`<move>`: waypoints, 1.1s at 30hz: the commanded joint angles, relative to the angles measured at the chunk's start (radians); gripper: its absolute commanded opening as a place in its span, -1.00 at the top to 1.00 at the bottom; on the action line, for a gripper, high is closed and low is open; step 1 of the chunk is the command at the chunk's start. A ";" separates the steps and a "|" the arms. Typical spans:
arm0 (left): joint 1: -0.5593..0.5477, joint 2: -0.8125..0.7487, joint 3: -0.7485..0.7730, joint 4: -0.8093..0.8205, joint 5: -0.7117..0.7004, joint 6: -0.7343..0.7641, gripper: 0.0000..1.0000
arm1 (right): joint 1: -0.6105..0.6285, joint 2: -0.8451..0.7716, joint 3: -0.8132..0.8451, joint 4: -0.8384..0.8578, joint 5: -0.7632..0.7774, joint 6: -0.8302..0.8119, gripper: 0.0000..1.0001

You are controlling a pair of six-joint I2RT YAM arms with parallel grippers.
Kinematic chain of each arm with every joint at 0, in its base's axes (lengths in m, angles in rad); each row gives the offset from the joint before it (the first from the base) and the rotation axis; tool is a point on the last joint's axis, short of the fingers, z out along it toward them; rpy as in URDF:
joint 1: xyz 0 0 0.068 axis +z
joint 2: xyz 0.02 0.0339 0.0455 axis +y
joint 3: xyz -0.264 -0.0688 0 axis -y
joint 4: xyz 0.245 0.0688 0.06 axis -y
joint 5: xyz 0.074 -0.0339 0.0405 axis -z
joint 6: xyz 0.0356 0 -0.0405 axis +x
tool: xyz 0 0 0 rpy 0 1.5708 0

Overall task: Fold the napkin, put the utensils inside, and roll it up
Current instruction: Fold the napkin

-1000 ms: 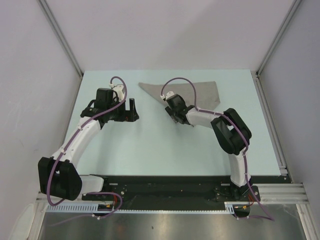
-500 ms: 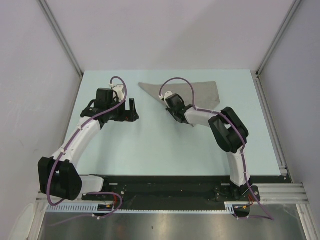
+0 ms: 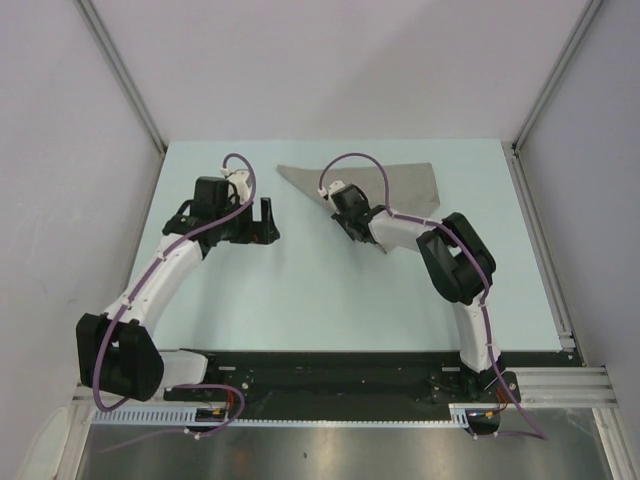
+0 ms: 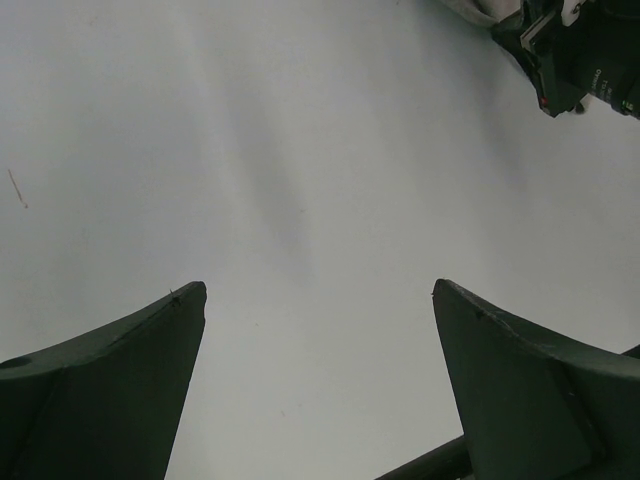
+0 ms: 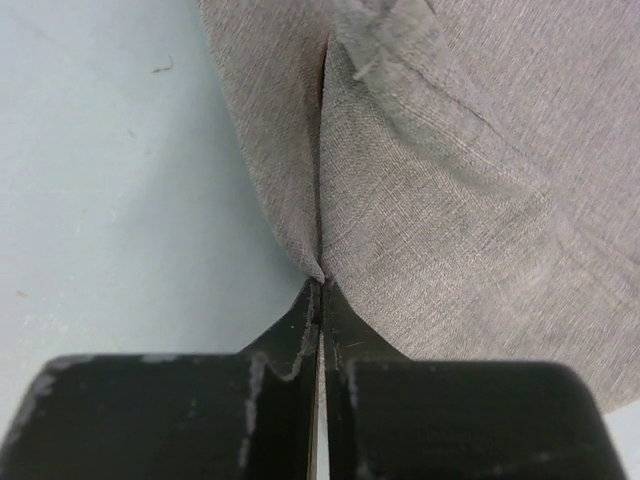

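The grey-beige napkin [image 3: 405, 185] lies folded into a rough triangle at the back of the table. My right gripper [image 3: 346, 226] is at its near-left edge. In the right wrist view the jaws [image 5: 320, 286] are shut on the napkin [image 5: 430, 150], pinching a fold of the edge into a crease. My left gripper [image 3: 268, 222] hovers over bare table left of the cloth, apart from it. Its fingers [image 4: 120, 370] stand wide open around nothing. A corner of the napkin [image 4: 478, 8] shows at the top of that view. No utensils are in view.
The pale green table [image 3: 300, 290] is bounded by grey walls with metal posts left and right. My right arm's wrist [image 4: 585, 50] shows at the top right of the left wrist view. Both arm bases sit on the black rail [image 3: 340, 375] at the near edge.
My right gripper has closed from partly open onto the napkin's edge, its wrist shifting slightly back. The left arm has not moved.
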State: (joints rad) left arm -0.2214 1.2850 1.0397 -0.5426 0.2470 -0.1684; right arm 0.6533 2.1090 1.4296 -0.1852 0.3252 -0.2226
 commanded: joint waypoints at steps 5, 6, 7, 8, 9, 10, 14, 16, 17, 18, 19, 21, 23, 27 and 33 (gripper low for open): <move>-0.021 -0.016 -0.050 0.110 0.083 -0.100 -0.99 | 0.086 -0.099 -0.098 -0.161 -0.046 0.170 1.00; -0.021 -0.029 -0.067 0.130 0.095 -0.140 -0.99 | 0.097 -0.112 -0.115 -0.168 -0.051 0.187 1.00; -0.021 -0.035 -0.084 0.148 0.107 -0.164 -1.00 | 0.117 -0.124 -0.157 -0.171 -0.049 0.212 1.00; -0.021 -0.042 -0.127 0.171 0.112 -0.187 -0.99 | 0.132 -0.156 -0.176 -0.172 -0.046 0.218 1.00; -0.021 -0.061 -0.148 0.219 0.113 -0.236 -0.99 | 0.143 -0.170 -0.198 -0.181 -0.040 0.244 1.00; -0.021 -0.067 -0.170 0.248 0.113 -0.261 -1.00 | 0.161 -0.185 -0.234 -0.184 -0.038 0.259 1.00; -0.022 -0.087 -0.289 0.377 0.033 -0.387 -0.99 | 0.198 -0.247 -0.317 -0.203 -0.043 0.325 1.00; -0.022 -0.082 -0.328 0.447 -0.014 -0.413 -0.99 | 0.219 -0.286 -0.345 -0.221 -0.052 0.344 1.00; -0.022 -0.078 -0.357 0.461 -0.067 -0.431 -0.99 | 0.244 -0.303 -0.372 -0.223 -0.057 0.351 1.00; -0.022 -0.072 -0.368 0.473 -0.096 -0.436 -0.99 | 0.256 -0.332 -0.391 -0.226 -0.061 0.371 1.00; -0.022 -0.064 -0.378 0.498 -0.126 -0.439 -0.99 | 0.267 -0.348 -0.403 -0.226 -0.061 0.382 1.00; -0.016 -0.058 -0.411 0.529 -0.199 -0.465 -0.96 | 0.292 -0.374 -0.439 -0.224 -0.077 0.414 1.00; -0.007 -0.052 -0.440 0.590 -0.235 -0.491 -0.88 | 0.304 -0.414 -0.458 -0.215 -0.093 0.431 1.00; 0.020 -0.010 -0.451 0.655 -0.293 -0.526 -0.68 | 0.315 -0.481 -0.512 -0.169 -0.155 0.451 1.00; 0.069 0.089 -0.483 0.728 -0.272 -0.597 -0.50 | 0.315 -0.537 -0.529 -0.148 -0.167 0.445 0.20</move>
State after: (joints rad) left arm -0.1875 1.3262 0.5907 0.0811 -0.0021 -0.6907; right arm 0.9611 1.6314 0.9096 -0.3389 0.1944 0.2058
